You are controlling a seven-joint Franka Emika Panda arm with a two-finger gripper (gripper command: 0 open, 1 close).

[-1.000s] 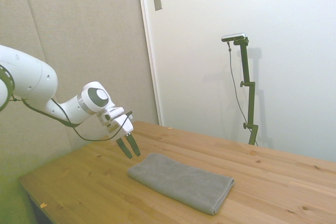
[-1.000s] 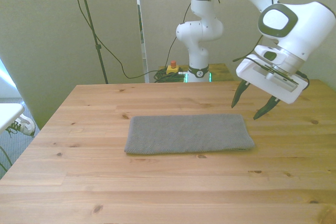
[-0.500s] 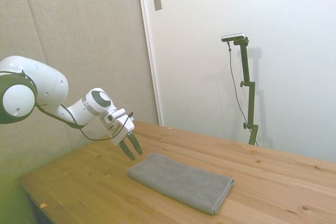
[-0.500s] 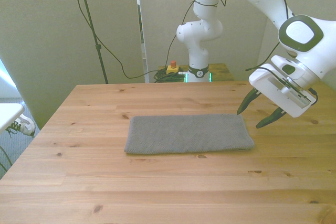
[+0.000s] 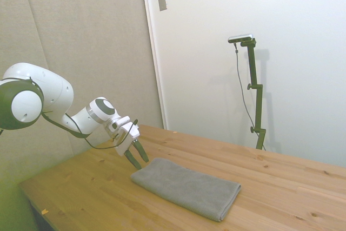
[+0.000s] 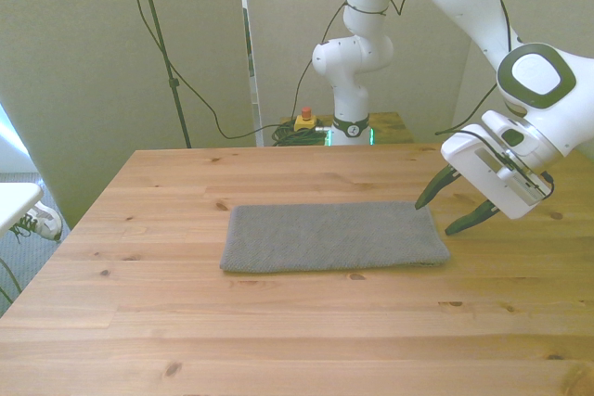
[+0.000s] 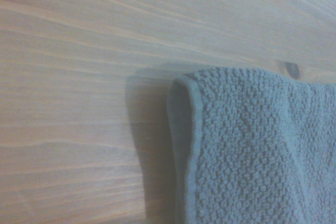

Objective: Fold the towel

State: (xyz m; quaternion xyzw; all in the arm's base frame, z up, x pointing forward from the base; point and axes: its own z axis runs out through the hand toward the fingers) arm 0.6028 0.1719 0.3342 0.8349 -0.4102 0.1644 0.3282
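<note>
Towel (image 6: 334, 236) lies flat near the middle of the wooden surface (image 6: 278, 340), a gray terry rectangle already doubled over, its long sides running along the surface's length. In the front view it sits nearer the far edge than the near edge, with bare wood all around it. The wrist view shows one rounded corner of the towel (image 7: 247, 150) close up, with a stitched hem and a nubbly weave, lying on pale planks and casting a soft shadow beside its short end.

The pincer (image 6: 458, 210) hangs just off the towel's short end, toward the front view's right edge of the surface. Its two dark fingers (image 6: 432, 192) are spread wide, point down at a slant toward the towel, and hold nothing. In the side view the pincer (image 5: 138, 158) sits just above the wood beside the towel (image 5: 186, 187), its tips near the cloth's corner; whether they touch it cannot be told.
</note>
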